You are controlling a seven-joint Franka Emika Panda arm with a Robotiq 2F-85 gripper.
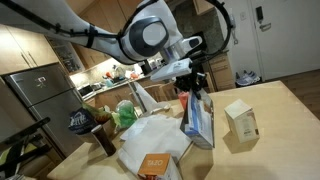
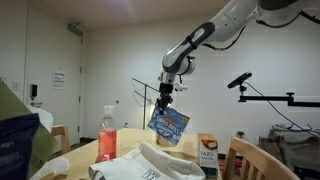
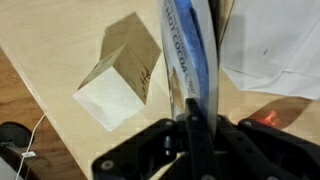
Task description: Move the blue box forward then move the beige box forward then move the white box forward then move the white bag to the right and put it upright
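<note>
Blue carton held: in an exterior view the gripper [image 1: 192, 88] pinches the blue box [image 1: 198, 120] by its top, near the beige box [image 1: 241, 119]. In an exterior view the blue box [image 2: 170, 124] hangs tilted above the white bag [image 2: 140, 165]. Wrist view: jaws clamped on its edge. We would level it before lowering forward.

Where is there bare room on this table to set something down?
Bare tabletop lies around the beige box, out to the table's edges. Crowded: the white bag, white box and green bag bunch beside the blue box.
</note>
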